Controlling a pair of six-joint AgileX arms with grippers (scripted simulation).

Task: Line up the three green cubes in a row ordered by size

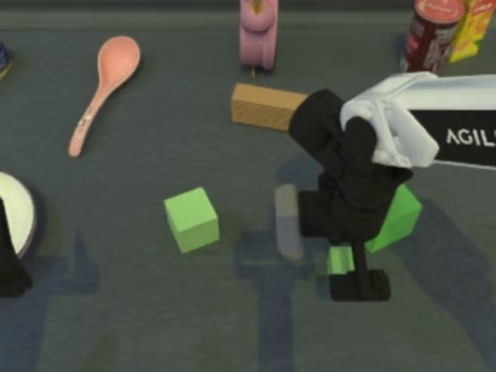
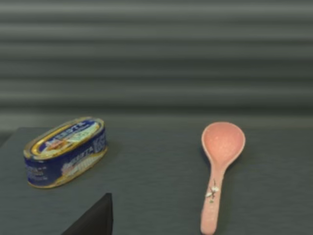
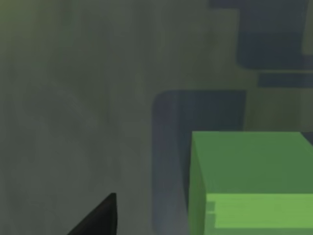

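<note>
Green cubes are what you must line up, and you can see three of them in the top view. One medium, paler green cube (image 1: 191, 219) sits by itself near the middle of the table, a bit to the left. Your right gripper (image 1: 359, 284) hangs over the right side of the table, pointing toward the near edge. A small green cube (image 1: 339, 259) peeks out right by its black fingers, and a big bright green cube (image 1: 399, 218) sticks out from under the arm, just to the right. The small one and the big one look very close, maybe touching, but the arm hides the spot between them. You cannot tell if the claw is open or closed, or if it has hold of the small cube, because the arm covers it. The right wrist view shows a green cube face up close with a lighter, smaller face in front of it. The arm is probably low here so that the small cube ends up next to the big one. If so, the medium cube is in the wrong place, because it should go between them or the small one should move. Your left gripper (image 1: 11, 273) is parked at the far left edge, and you cannot tell how its claw stands. A pink spoon (image 1: 102, 87) and a tan wooden block (image 1: 266, 107) lie farther back, out of the way.
</note>
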